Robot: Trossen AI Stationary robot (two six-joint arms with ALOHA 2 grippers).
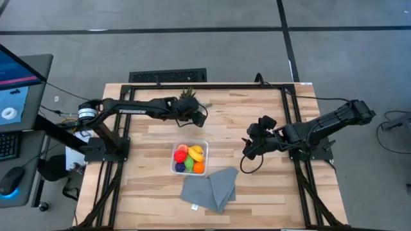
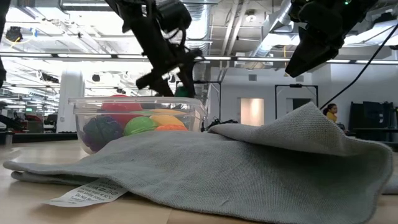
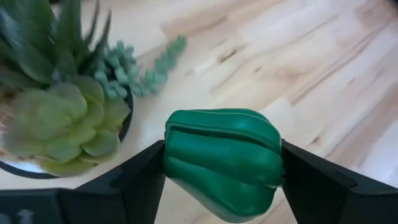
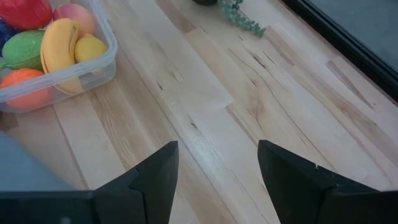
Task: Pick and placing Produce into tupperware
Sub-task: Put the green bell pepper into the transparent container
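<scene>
My left gripper clamps a glossy, smooth plastic pepper above the matt, grained wood table; grey cloth looks woven.

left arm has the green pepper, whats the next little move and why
Probably carry it across to above the tupperware, then release. The left pincer is shut on the green pepper, lifted off the table beside the potted plant, away from the container, where the other produce already sits. The right pincer waits open over bare wood.

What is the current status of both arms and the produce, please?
Left end effector shut on green pepper beside potted plant. Right end effector open, empty. Tupperware holds remaining produce. Nothing in the way.
</scene>
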